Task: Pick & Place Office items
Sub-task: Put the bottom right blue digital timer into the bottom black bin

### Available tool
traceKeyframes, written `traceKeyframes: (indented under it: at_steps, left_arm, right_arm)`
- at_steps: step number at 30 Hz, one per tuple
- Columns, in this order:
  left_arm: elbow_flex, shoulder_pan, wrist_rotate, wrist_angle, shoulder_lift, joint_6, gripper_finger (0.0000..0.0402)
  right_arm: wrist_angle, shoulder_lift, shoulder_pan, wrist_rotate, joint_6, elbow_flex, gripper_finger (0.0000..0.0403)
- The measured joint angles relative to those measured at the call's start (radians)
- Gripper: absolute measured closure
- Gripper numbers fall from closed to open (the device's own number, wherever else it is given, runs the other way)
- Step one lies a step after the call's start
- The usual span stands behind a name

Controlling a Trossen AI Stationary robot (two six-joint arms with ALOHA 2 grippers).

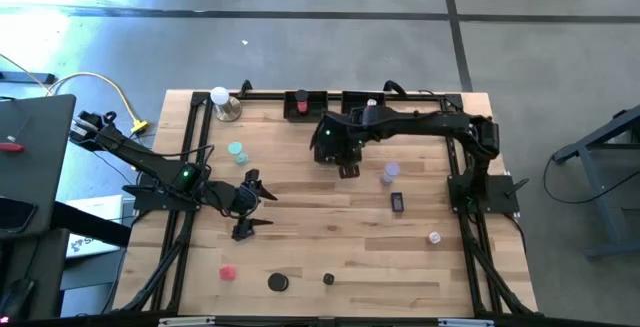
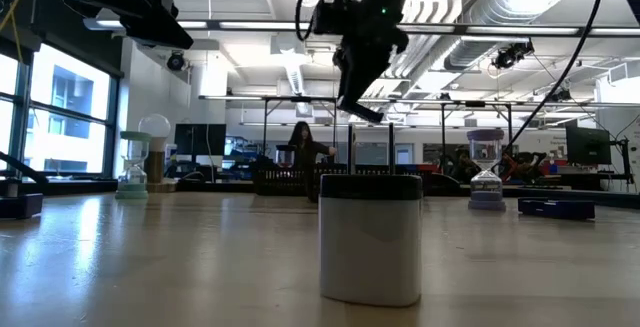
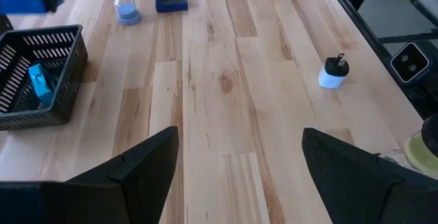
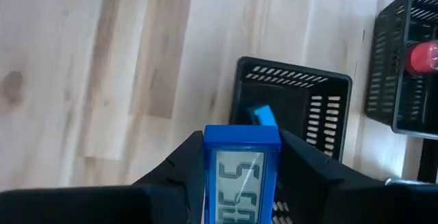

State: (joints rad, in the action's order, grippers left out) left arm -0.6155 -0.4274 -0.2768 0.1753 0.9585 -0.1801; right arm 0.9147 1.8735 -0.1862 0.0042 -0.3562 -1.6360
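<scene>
My right gripper (image 4: 241, 138) is shut on a blue digital timer (image 4: 241, 183) with a grey number display. It hovers above a black mesh tray (image 4: 328, 87) that has a light blue piece (image 4: 263, 116) inside; in the high view it sits mid-table toward the far edge (image 1: 342, 157). My left gripper (image 1: 250, 205) waits open over bare wood left of centre. On the table stand a teal hourglass (image 1: 237, 153), a lavender hourglass (image 1: 390, 173), a dark blue block (image 1: 397, 203), a red cube (image 1: 228, 273) and a black disc (image 1: 278, 282). My right gripper pinches the blue timer by its two long side edges (image 4: 207, 157), one finger (image 4: 174, 166) on each side. The fingers come from above, pointing down over the tray. The timer is lifted clear, its display facing the wrist camera.
A second mesh tray (image 4: 410, 66) holds a red piece (image 4: 424, 56) near the far edge. A white ball on a metal base (image 1: 222, 100) stands at the far left corner. A small white capped bottle (image 3: 334, 73) stands alone. Black frame rails (image 1: 190, 167) border the table.
</scene>
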Motion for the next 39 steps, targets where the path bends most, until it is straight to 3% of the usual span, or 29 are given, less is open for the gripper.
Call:
traceKeyframes:
  at_steps: [22,39]
  left_arm:
    - [0.000,0.000,0.000,0.006,0.000,-0.059,0.0099]
    - [0.000,-0.001,0.000,0.013,0.000,-0.062,0.0099]
  right_arm:
    - [-0.100,0.083,-0.116,-0.273,-0.120,0.001,0.0270]
    - [-0.282,0.082,-0.131,-0.295,-0.093,0.162,0.0268]
